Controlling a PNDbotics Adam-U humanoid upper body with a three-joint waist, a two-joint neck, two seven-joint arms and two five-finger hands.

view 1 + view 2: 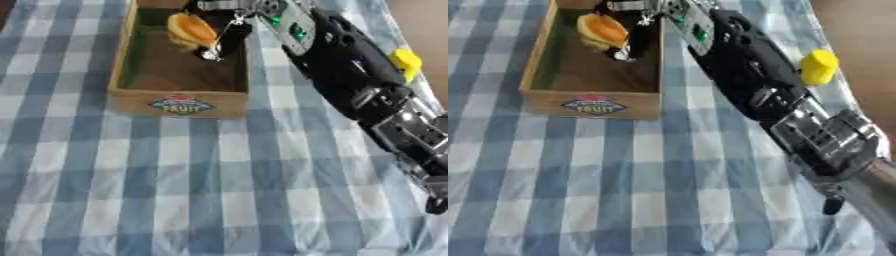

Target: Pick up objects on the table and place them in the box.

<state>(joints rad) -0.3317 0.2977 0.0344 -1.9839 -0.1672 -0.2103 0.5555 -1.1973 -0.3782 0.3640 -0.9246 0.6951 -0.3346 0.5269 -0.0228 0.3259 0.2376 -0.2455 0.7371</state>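
Left eye view: the right arm sweeps in from the lower right and reaches diagonally up across the checked blue-and-white cloth of the desk (175,190), all the way over the wooden box (179,104). The right hand (229,27) is above the far end of the box, its fingers (214,50) open at an orange-and-yellow rounded object (192,30), which is inside the box's outline, up by the far wall. Whether that object touches the box floor can't be told from here. The box carries a "FRUIT" label (181,105) on its near wall, and its dark floor shows bare toward the near side. Off to the right, half hidden behind the forearm, a yellow object (406,61) lies on the cloth.

Right eye view: same moment, and the yellow object (818,66) shows better, a stubby cylinder shape just beside the arm, well apart from the box (588,102). The right hand (636,22) is open at the orange object (602,30) over the box's far end. The left hand shows in neither view.
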